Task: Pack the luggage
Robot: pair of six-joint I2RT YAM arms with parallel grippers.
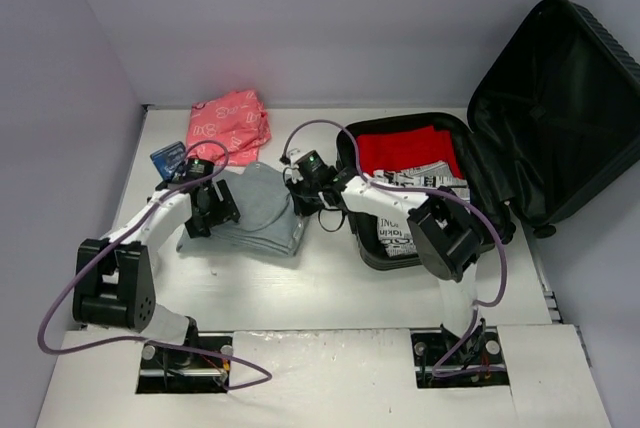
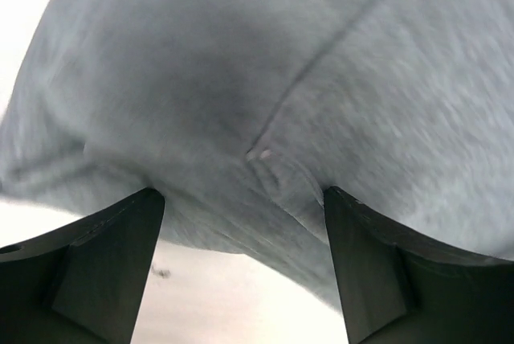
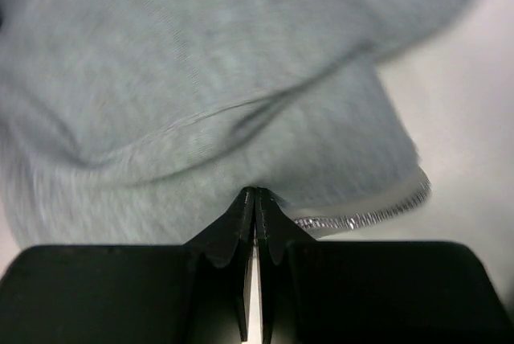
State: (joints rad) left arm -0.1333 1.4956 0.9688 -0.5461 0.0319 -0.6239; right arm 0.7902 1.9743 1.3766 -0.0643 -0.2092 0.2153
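The right end effector (image 3: 255,198), closed tight, pinches the hem of the folded grey garment (image 3: 201,79). The left end effector (image 2: 241,199) stands wide astride its other side, evidently for a two-handed lift. The luggage (image 1: 560,108) lies open just to the right on the surface (image 1: 300,288), ready to receive it.

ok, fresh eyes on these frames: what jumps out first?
The black suitcase gaping open on the right, lid up, red cloth inside. Left of centre lies a folded grey garment: the right gripper is pinched shut on its edge, the left gripper open over it.
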